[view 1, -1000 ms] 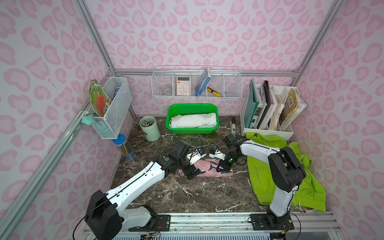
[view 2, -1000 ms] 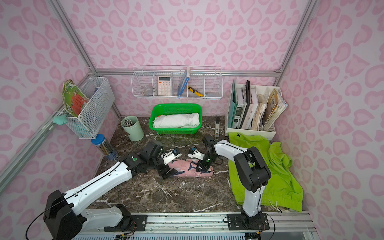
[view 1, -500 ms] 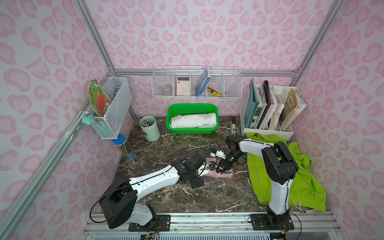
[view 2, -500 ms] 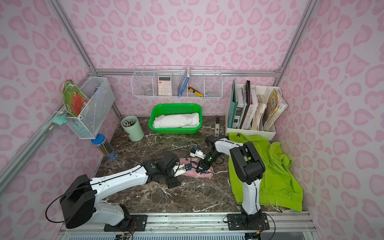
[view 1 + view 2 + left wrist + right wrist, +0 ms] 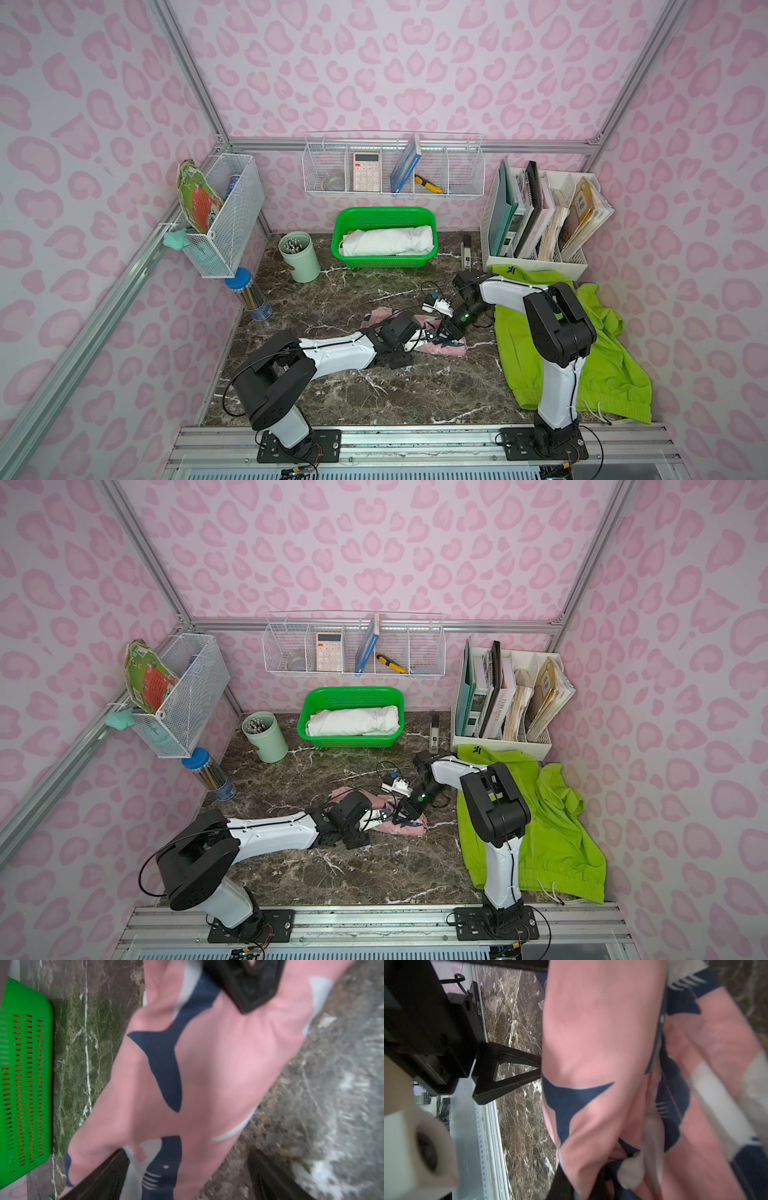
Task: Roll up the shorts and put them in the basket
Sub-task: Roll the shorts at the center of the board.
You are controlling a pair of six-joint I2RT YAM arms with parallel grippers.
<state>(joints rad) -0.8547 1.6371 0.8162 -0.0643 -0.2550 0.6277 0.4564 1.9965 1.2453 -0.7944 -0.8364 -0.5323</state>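
Note:
The pink shark-print shorts (image 5: 446, 350) lie bunched in a loose roll mid-table, seen close in the left wrist view (image 5: 218, 1064) and the right wrist view (image 5: 591, 1032). My left gripper (image 5: 409, 347) lies low at the roll's left end. Its jaws stand wide open (image 5: 187, 1151), one finger on the cloth and the other over bare marble. My right gripper (image 5: 451, 330) presses at the roll's right end, shut on a fold of the pink cloth (image 5: 591, 1178). The lime green shorts (image 5: 602, 353) lie spread at the right, under the right arm.
A green basket (image 5: 384, 216) holding a rolled white cloth stands at the back. A mint pen cup (image 5: 299, 257) and a blue-lidded jar (image 5: 249, 295) stand at the back left. A white file holder (image 5: 540, 262) stands at the back right. A small dark device (image 5: 466, 249) lies beside it.
My left arm dropped low and swung round to the near left of the pink shorts, bringing its open jaws to the roll. The right gripper stayed shut on the cloth.

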